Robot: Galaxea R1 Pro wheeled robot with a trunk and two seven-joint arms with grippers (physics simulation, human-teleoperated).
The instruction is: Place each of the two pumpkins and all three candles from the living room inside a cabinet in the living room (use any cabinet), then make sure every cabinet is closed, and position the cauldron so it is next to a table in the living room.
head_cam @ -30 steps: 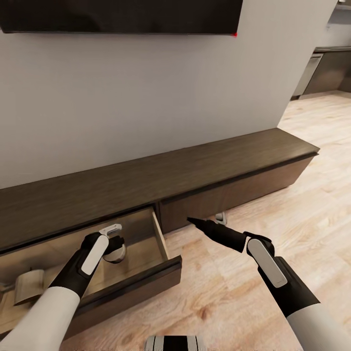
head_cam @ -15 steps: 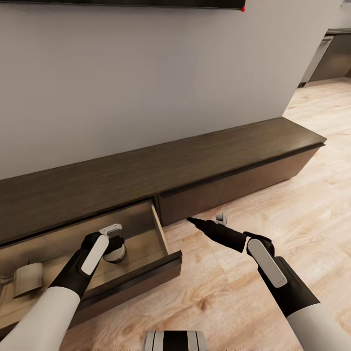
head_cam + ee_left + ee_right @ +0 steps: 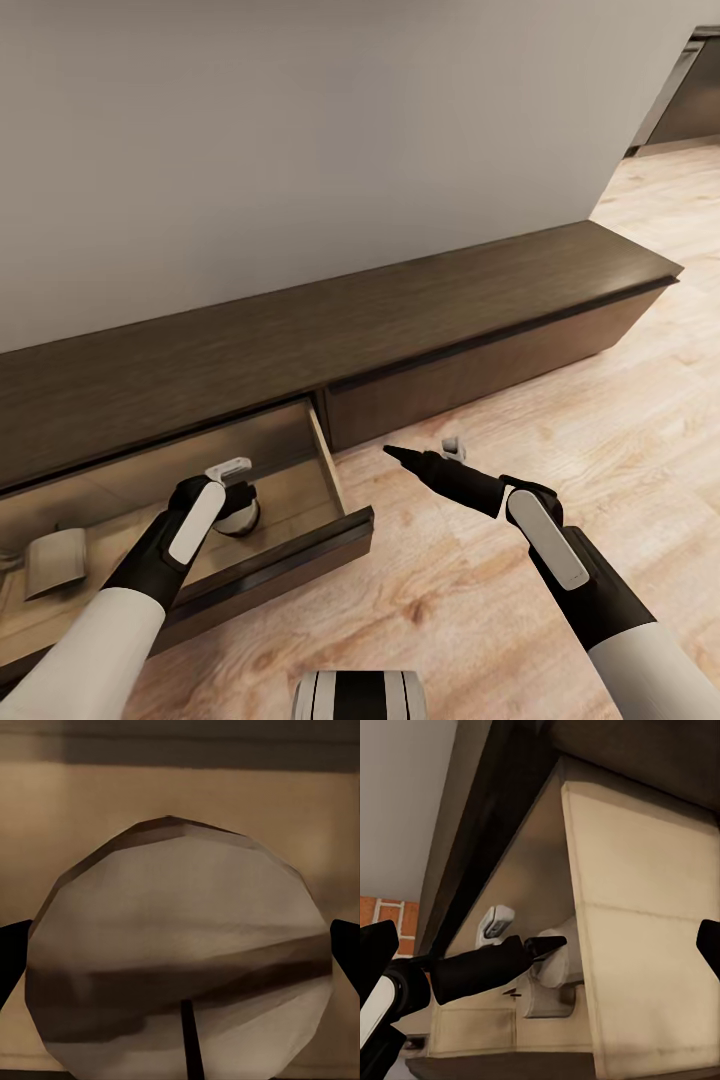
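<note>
Plain pale grey wall (image 3: 300, 140), light wood plank floor (image 3: 560, 440) lit evenly, dark kitchen units (image 3: 690, 100) glimpsed past the wall's corner at far right.

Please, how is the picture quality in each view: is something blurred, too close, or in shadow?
Head view: sharp, even light; the open drawer of the cabinet is shaded inside. Left wrist view: a candle sits very close, soft and faceted, with dark bands across it. Right wrist view: steeply tilted, looking into the pale drawer, where the left claw shows dark against it.

Beige candle (image 3: 180, 952) seen end-on, between dark jaws, pale drawer floor (image 3: 180, 791)
</note>
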